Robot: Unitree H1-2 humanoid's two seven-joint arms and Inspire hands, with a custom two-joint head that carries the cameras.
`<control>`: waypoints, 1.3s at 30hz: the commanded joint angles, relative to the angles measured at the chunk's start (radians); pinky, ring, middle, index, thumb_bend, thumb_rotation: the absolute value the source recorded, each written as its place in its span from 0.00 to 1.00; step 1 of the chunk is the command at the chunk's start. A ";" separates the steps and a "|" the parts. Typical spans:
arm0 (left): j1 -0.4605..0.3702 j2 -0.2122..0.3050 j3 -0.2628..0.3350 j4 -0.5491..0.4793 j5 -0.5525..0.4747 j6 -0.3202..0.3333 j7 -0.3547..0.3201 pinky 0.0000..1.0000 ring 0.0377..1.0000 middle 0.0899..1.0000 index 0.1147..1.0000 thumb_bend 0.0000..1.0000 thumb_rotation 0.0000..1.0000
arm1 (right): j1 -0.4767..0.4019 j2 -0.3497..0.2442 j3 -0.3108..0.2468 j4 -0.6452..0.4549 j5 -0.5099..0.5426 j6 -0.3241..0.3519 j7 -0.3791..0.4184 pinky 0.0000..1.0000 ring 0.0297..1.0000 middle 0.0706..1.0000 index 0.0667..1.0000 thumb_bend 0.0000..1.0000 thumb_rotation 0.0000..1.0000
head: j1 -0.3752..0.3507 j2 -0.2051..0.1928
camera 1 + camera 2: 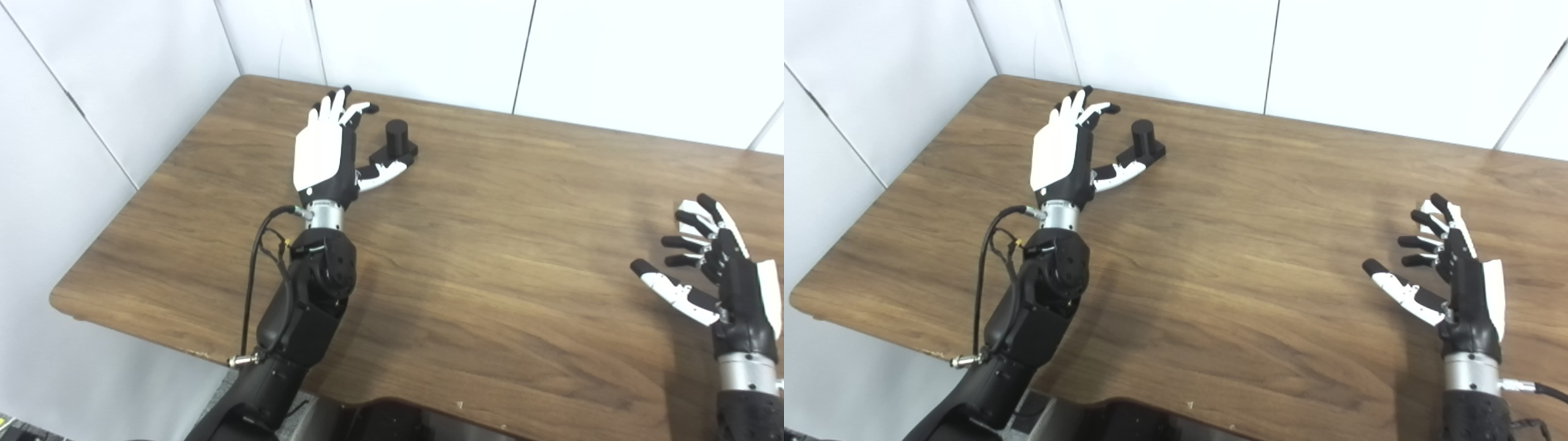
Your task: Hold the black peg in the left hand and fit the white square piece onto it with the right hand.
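The black peg [398, 139], a short upright cylinder on a flat black base, stands on the wooden table [490, 245] toward the back left. My left hand [327, 153] is open just left of it, fingers spread and pointing away. Its thumb reaches to the peg's base; I cannot tell whether it touches. My right hand [1448, 269] hovers open near the right edge, fingers spread, holding nothing. A small white patch [1456, 212] shows behind its fingers; I cannot tell whether it is the white square piece or part of the hand.
White wall panels [398, 43] stand close behind the table and along its left side. The table's front edge has a curved cut-out [392, 407] near my body. A black cable [251, 288] loops beside my left forearm.
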 commanded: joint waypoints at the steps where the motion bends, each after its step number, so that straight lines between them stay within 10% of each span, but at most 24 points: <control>1: -0.067 0.030 0.003 0.014 0.039 0.020 0.036 1.00 1.00 1.00 0.75 0.82 0.46 | -0.010 -0.029 -0.008 0.013 -0.019 -0.034 -0.001 0.54 0.65 0.81 0.91 0.71 0.21 | 0.000 0.001; 39: -0.272 0.082 -0.126 0.498 -0.072 0.053 0.049 1.00 1.00 1.00 0.62 0.98 0.50 | 0.009 -0.012 -0.013 -0.028 -0.008 -0.010 0.000 0.55 0.66 0.82 0.92 0.71 0.22 | -0.046 0.014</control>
